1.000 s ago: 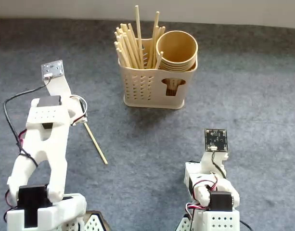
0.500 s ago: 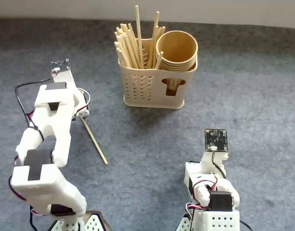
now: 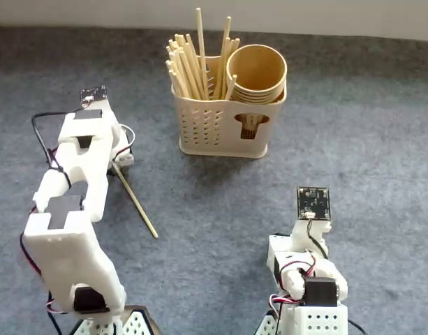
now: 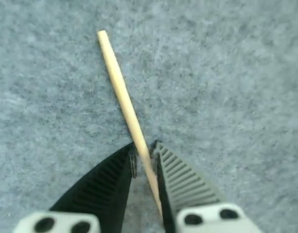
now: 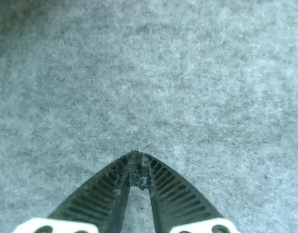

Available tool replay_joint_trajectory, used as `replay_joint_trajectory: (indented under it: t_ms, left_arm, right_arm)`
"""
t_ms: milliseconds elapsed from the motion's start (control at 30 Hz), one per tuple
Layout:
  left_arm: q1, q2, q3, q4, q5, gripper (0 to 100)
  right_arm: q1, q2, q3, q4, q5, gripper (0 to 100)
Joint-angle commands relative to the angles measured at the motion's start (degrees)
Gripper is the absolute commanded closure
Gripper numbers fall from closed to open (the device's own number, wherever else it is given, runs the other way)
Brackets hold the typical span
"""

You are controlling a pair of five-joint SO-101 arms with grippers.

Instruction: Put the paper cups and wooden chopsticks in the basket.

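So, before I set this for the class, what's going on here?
The left gripper is closing on a lone wooden chopstick lying on the grey carpet. The basket already holds a bundle of chopsticks and stacked paper cups. The right gripper sits shut and empty, back near its base.

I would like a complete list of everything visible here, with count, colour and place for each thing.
carpet: one, grey, under everything.
basket: one, cream, far middle of the carpet.
paper cups: one stack, brown, in the basket's right compartment.
bundled chopsticks: many, pale wood, upright in the basket's left compartment.
loose chopstick: one, pale wood, on the carpet left of the basket.
left arm: one, white, jaws closing on the loose chopstick.
right arm: one, white, near edge, jaws shut.
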Motion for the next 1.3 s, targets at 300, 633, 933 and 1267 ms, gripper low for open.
replay_joint_trajectory:
  t_ms: [300, 633, 933, 1267]
  left_arm:
    - [-0.8, 0.7, -2.8, 5.4, 0.3, 100]
    - [-3.4, -2.2, -1.1, 6.0, 0.5, 100]
    - [-3.6, -20.4, 17.1, -4.2, 0.6, 100]
    - [-3.3, -37.1, 23.6, -5.8, 8.9, 100]
  right_arm:
    - [0.7, -0.8, 8.7, 0.4, -0.4, 99.3]
    - [0.7, -0.8, 8.7, 0.4, -0.4, 99.3]
    - [0.7, -0.8, 8.7, 0.4, -0.4, 99.3]
    - [0.7, -0.8, 8.7, 0.4, -0.4, 99.3]
